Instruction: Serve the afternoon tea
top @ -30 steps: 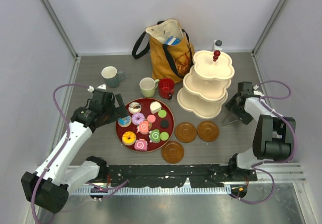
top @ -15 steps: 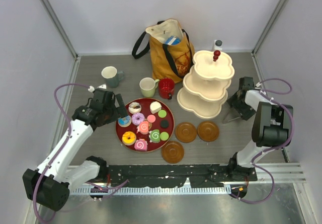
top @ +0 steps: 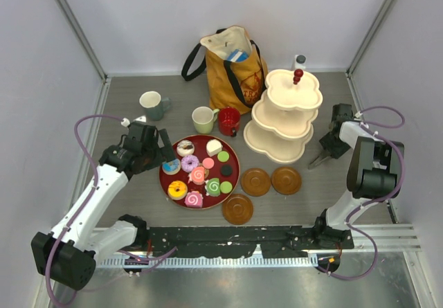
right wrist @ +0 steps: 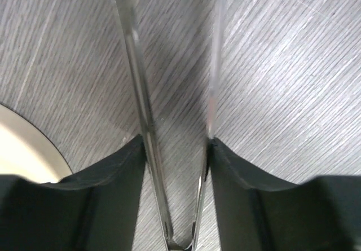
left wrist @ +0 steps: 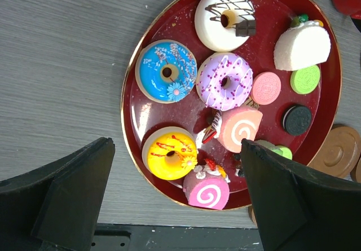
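Note:
Toy donuts, macarons and roll cakes lie on the big red tray (top: 236, 164). My left gripper (top: 165, 152) hovers open over the tray's left edge. In its wrist view, the yellow donut (left wrist: 172, 155) and a pink roll cake (left wrist: 206, 189) sit between the wide-spread fingers (left wrist: 73, 194). The cream three-tier stand (top: 284, 114) is at the back right. To its right, my right gripper (top: 333, 142) is closing on metal tongs (top: 320, 159), whose two arms (right wrist: 141, 110) run between the fingers. Three brown saucers (top: 255, 181) lie in front of the stand. Grey-green (top: 152, 104), pale green (top: 203, 120) and red (top: 228, 121) mugs stand behind the tray.
A mustard-yellow tote bag (top: 232, 69) stands at the back centre. A small bottle (top: 300, 61) is behind the stand. The stand's bottom tier (right wrist: 22, 144) lies close to the left of the tongs. Enclosure walls ring the table.
My right gripper's jaws are closing in on the tongs, and that arm has shifted slightly back and to the right. The left arm has barely moved.

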Motion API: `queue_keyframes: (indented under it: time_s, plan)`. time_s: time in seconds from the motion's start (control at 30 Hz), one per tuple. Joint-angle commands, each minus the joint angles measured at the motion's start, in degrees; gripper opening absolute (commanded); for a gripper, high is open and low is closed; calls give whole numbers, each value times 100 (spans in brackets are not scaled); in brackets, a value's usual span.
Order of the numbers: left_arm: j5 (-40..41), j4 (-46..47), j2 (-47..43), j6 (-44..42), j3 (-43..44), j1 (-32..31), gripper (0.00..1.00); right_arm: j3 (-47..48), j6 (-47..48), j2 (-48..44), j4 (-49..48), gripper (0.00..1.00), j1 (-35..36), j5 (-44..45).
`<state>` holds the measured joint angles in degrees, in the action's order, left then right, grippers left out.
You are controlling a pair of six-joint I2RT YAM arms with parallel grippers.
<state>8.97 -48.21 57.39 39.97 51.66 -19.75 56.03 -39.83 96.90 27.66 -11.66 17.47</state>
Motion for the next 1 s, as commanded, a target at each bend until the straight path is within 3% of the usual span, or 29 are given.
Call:
queue_keyframes:
  time_s: [0.0, 0.17, 0.4, 0.6, 0.87, 0.97]
  plan:
    - [43, 145, 9, -85, 46, 32, 100, -92, 107, -30, -42, 48, -29, 1]
    - [-45, 110, -78, -59, 37, 32, 100, -136, 371, -812, 169, 45, -29, 115]
    - [-212, -145, -438, 64, 2, 24, 100, 188, 740, -2612, 1056, 45, -29, 318]
    - [-194, -382, -1000, 213, -16, 32, 100, 1172, 916, -3773, 1628, 45, -29, 46]
    - [-10, -655, -1686, 301, -7, 32, 100, 2771, 1486, -4118, 2023, 45, 128, -1466]
    - [34, -690, -1766, 301, -33, 32, 99, 3685, 1759, -3821, 2357, 45, 986, -1318]
